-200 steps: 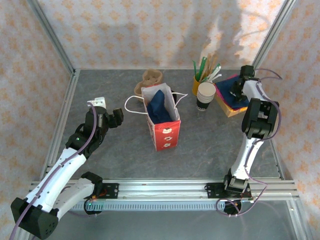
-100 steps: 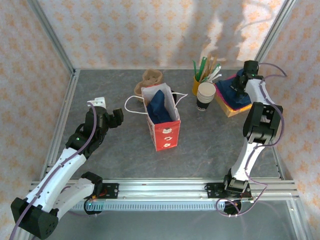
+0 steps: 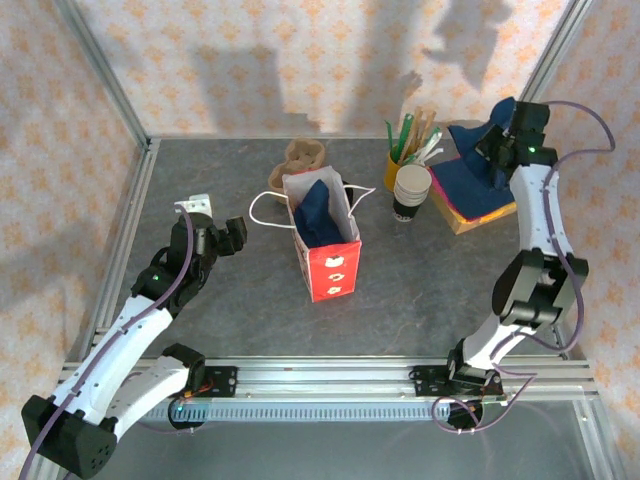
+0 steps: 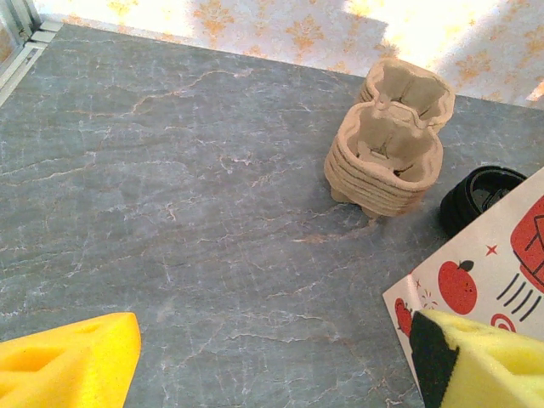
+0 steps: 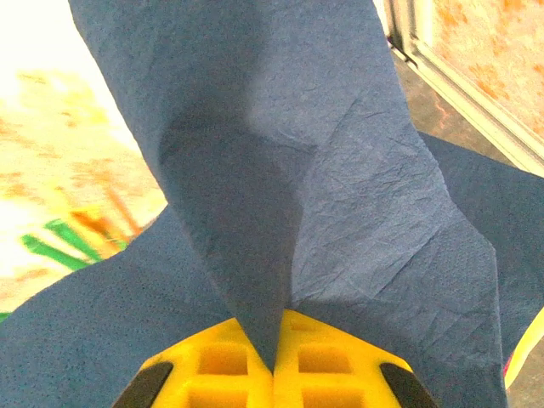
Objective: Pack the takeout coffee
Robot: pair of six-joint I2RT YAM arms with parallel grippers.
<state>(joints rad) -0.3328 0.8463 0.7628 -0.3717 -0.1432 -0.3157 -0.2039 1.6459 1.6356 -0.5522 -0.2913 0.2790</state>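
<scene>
Blue napkin [image 5: 340, 212] pinched, right end effector [image 5: 274, 361] aloft

The left arm crouches low, elbow bent, left gripper [image 3: 228, 234] with jaws spread wide. The right arm stretches tall toward the far corner, right gripper [image 3: 497, 141] with jaws pinched on a blue napkin [image 5: 340, 212].

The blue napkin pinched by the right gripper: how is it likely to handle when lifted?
Probably floppy: the blue napkin buckles into creased folds at the right gripper, whose jaws are shut on it. Likely very light, since it looks like one thin sheet. It may drag neighbours along, since the blue stack lies right beneath it.
</scene>
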